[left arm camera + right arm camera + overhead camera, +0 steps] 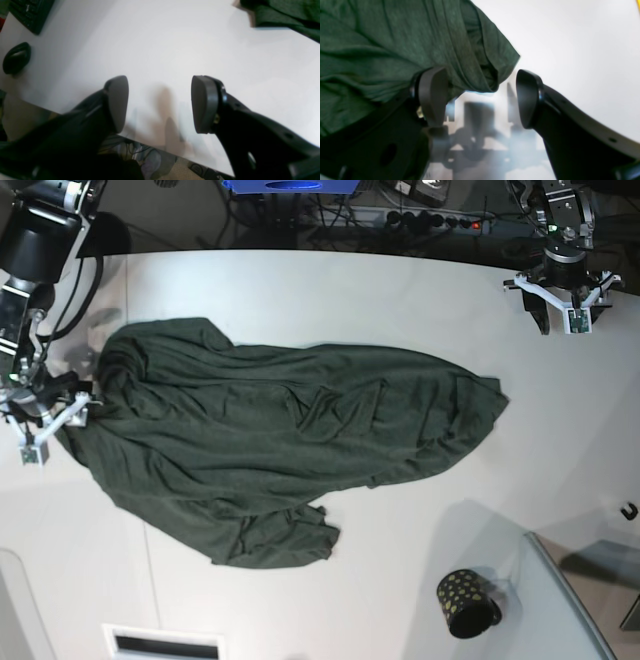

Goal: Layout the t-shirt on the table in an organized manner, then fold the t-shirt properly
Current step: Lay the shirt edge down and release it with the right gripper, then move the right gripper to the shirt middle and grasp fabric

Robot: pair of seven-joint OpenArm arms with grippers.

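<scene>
The dark green t-shirt (270, 440) lies crumpled and spread across the middle of the white table (400, 300). My right gripper (55, 425) stands open at the shirt's left edge. In the right wrist view this gripper (480, 98) has its jaws wide apart, and a bunched fold of the t-shirt (382, 45) rests against the left fingertip (432, 97) without being clamped. My left gripper (555, 305) is far off at the table's back right, open over bare table (175, 50) with nothing between its fingers (117, 105). A corner of the t-shirt (287, 15) shows at the top right there.
A small black cup with gold dots (465, 603) stands at the front right, beside a clear panel (570, 600). A keyboard (30, 12) and a dark mouse (16, 57) lie near the left gripper. The table edge (150, 145) runs just below its fingers.
</scene>
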